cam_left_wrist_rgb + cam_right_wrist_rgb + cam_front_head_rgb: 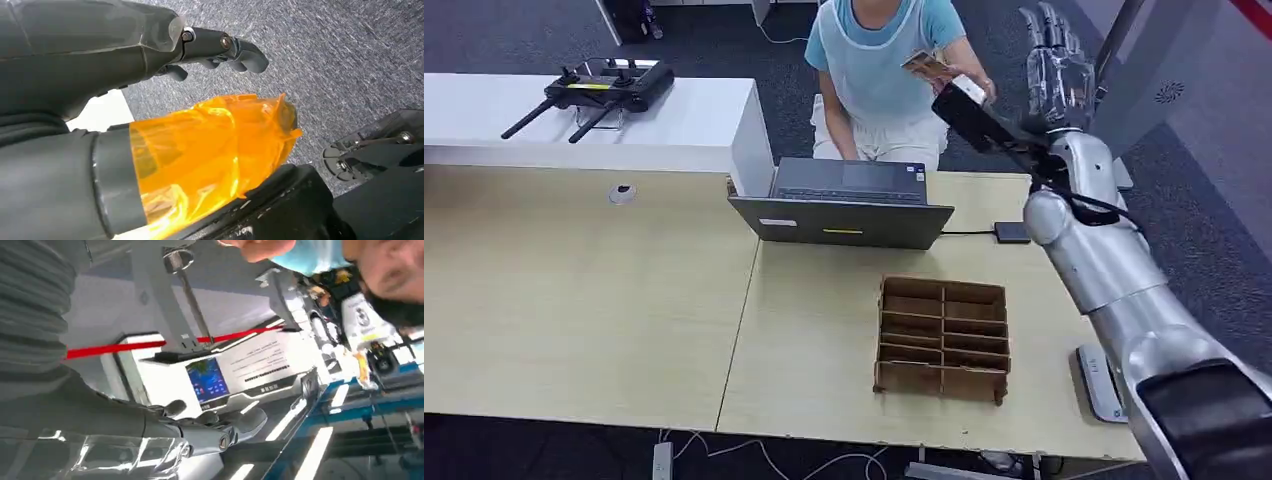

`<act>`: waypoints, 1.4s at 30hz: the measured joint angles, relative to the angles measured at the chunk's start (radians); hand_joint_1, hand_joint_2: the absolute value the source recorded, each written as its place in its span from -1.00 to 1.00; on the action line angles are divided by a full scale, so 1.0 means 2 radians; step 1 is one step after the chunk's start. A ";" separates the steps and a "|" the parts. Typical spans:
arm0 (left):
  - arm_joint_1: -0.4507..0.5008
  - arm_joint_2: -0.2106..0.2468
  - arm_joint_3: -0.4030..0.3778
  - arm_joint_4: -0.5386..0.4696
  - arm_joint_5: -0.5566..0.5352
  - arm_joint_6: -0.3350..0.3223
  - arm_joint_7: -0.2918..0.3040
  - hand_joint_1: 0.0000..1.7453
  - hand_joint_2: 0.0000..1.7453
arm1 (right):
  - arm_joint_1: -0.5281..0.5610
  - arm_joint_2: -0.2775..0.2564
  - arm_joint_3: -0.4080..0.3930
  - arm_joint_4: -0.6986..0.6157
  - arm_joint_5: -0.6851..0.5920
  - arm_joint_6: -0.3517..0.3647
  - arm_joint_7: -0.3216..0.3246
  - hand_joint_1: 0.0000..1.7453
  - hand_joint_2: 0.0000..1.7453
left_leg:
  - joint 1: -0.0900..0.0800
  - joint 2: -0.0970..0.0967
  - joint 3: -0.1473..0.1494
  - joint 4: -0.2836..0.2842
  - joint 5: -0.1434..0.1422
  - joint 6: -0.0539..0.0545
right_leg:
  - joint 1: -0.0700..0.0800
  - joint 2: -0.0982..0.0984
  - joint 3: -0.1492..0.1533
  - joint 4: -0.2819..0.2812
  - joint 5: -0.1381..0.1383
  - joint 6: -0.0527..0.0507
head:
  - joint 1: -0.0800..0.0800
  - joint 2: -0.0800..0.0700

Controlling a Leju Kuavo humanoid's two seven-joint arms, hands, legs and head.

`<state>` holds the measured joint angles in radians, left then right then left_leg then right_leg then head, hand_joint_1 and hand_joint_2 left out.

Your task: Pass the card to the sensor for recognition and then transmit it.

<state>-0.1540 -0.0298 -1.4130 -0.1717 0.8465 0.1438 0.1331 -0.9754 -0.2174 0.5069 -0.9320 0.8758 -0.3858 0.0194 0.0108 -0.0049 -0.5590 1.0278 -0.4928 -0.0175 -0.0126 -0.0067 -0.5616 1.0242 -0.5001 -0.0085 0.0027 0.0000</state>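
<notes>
Reaching up and away over the far right edge of the bench (574, 300), the right robot hand (1054, 50) stands raised with its fingers spread and upright, holding nothing. Just left of it, a person (879, 60) seated behind the bench holds the card (924, 66) in a hand (969, 85) raised near the robot's wrist; the card is apart from the robot's fingers. An open laptop (849, 205) sits on the bench in front of the person, and a small dark sensor pad (1012, 232) lies to its right, joined by a cable. Nearer stands a brown divided box (942, 338). The left robot hand (220, 47) hangs above grey carpet with its fingers curled loosely, nothing in them; an orange film covers its thumb (210, 150).
</notes>
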 joint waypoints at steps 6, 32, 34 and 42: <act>0.008 -0.002 0.000 0.000 0.018 0.006 -0.006 -1.00 -1.00 | 0.077 0.001 -0.070 -0.105 -0.139 -0.020 -0.044 -1.00 1.00 | 0.000 -0.001 0.000 0.000 0.000 0.000 | 0.000 -0.001 0.000 0.000 0.000 0.000 | 0.000 0.000; 0.030 -0.005 0.018 0.004 0.101 0.043 -0.028 -1.00 -1.00 | 0.620 0.013 -0.315 -0.559 -0.411 0.121 -0.243 -1.00 1.00 | 0.000 -0.002 -0.002 -0.001 -0.001 0.000 | 0.000 -0.002 -0.001 -0.001 -0.001 0.000 | 0.000 0.000; 0.031 -0.007 0.022 0.004 0.106 0.036 -0.041 -1.00 -1.00 | 0.652 0.023 -0.316 -0.573 -0.378 0.109 -0.252 -1.00 1.00 | 0.000 -0.002 -0.002 -0.001 -0.001 0.000 | 0.000 -0.002 -0.001 -0.001 -0.002 0.000 | 0.000 0.000; 0.037 -0.008 0.039 0.004 0.128 0.031 -0.047 -1.00 -1.00 | 0.745 0.076 -0.303 -0.609 -0.213 0.013 -0.266 -1.00 1.00 | 0.000 -0.002 -0.002 -0.001 -0.001 0.000 | 0.000 -0.002 -0.001 -0.001 -0.002 0.000 | 0.000 0.000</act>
<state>-0.0795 -0.0450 -1.3352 -0.1629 1.1028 0.2056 0.0397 0.5150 -0.0657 -0.0997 -2.1507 0.4495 -0.3591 -0.5123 0.0111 -0.0085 -0.5626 1.0262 -0.4948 -0.0177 -0.0123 -0.0105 -0.5640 1.0225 -0.5032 -0.0086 0.0023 0.0000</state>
